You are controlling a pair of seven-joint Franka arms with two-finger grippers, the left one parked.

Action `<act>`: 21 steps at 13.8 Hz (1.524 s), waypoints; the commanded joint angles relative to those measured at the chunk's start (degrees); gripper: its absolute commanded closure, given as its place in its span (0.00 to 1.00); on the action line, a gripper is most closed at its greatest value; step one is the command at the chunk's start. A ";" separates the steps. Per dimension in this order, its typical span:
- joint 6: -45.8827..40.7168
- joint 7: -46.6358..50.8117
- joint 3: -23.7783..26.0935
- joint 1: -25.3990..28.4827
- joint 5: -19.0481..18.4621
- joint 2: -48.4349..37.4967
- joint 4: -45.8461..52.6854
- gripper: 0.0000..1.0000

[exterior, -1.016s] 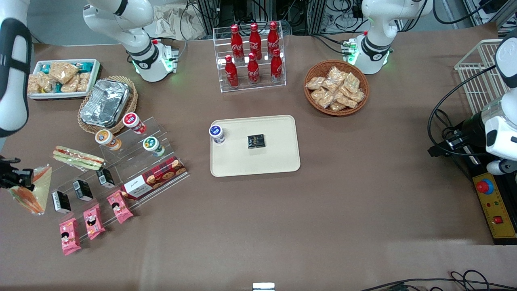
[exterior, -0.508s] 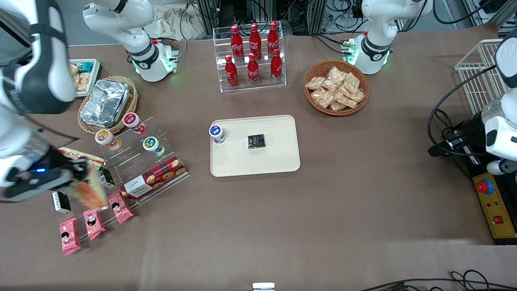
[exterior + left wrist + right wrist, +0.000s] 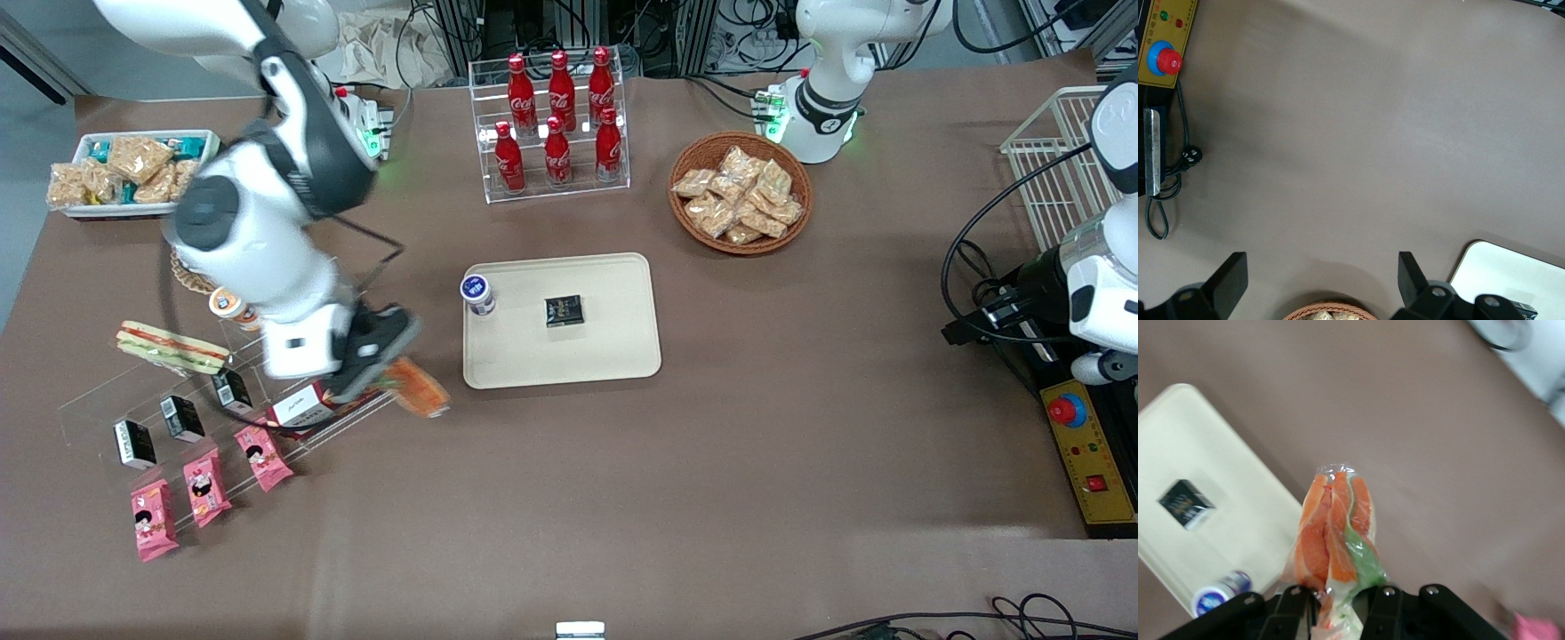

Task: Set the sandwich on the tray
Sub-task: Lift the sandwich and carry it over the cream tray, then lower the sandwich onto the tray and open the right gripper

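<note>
My right gripper (image 3: 384, 369) is shut on the clear-wrapped wedge sandwich (image 3: 418, 388) and holds it in the air above the table, beside the tray's corner nearest the front camera at the working arm's end. In the right wrist view the sandwich (image 3: 1335, 533) hangs between my fingers (image 3: 1291, 603), orange and green filling showing. The cream-beige tray (image 3: 613, 351) lies mid-table and shows in the right wrist view too (image 3: 1185, 447). On it stand a blue-lidded cup (image 3: 477, 294) and a small black packet (image 3: 564, 310).
A clear stepped stand (image 3: 133, 391) holds a long narrow sandwich (image 3: 171, 348), small cups, black cartons, a cookie box (image 3: 307, 409) and pink packets (image 3: 205, 484). A cola bottle rack (image 3: 556, 124), a snack basket (image 3: 740, 193) and a white snack tray (image 3: 133, 171) stand farther from the camera.
My gripper has carried the sandwich from the table edge at the working arm's end, across the stepped stand, to just beside the tray.
</note>
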 commanded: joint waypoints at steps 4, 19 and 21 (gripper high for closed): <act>13.56 -0.39 4.03 5.91 -8.68 14.97 0.91 1.00; 20.34 -0.31 4.12 14.00 -24.62 22.55 0.21 1.00; 20.26 0.22 4.12 14.00 -24.45 22.90 0.03 1.00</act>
